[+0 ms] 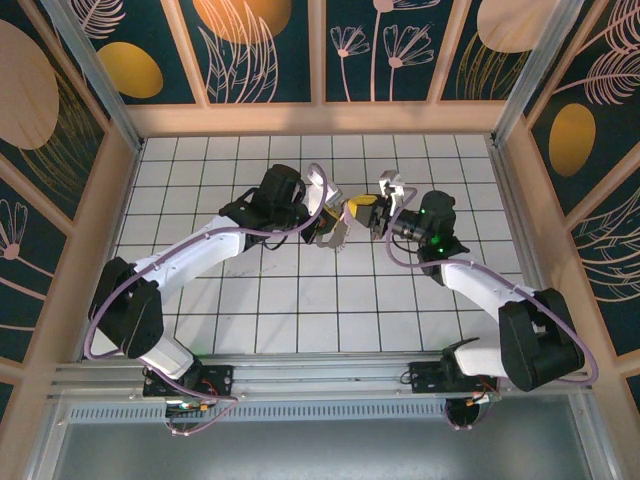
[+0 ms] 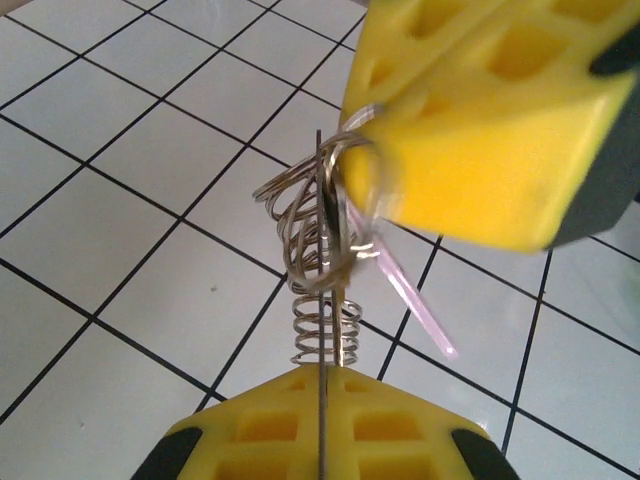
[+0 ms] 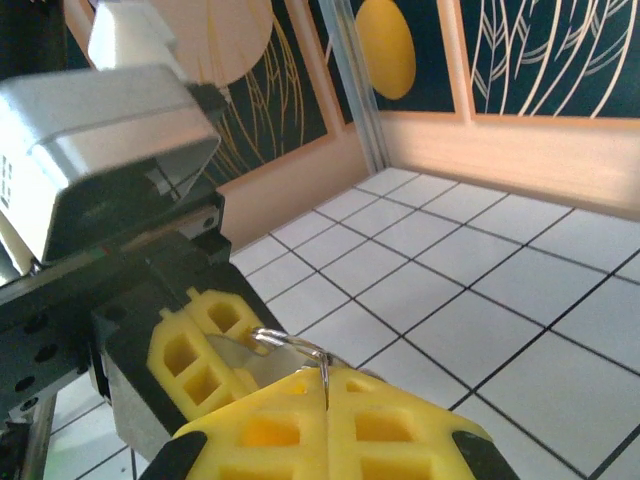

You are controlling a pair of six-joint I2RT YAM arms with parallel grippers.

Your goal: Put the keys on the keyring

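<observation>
Yellow fingers of the left gripper press together on a thin flat grey plate of the keyring, a bunch of silvery wire coils held in the air above the white tiled table, near its middle. At the coils' upper side, the right gripper is likewise clamped on a loop of the wire. A pale lilac key slants down from the coils just below the right gripper. From above, the two grippers meet tip to tip, well away from every table edge.
</observation>
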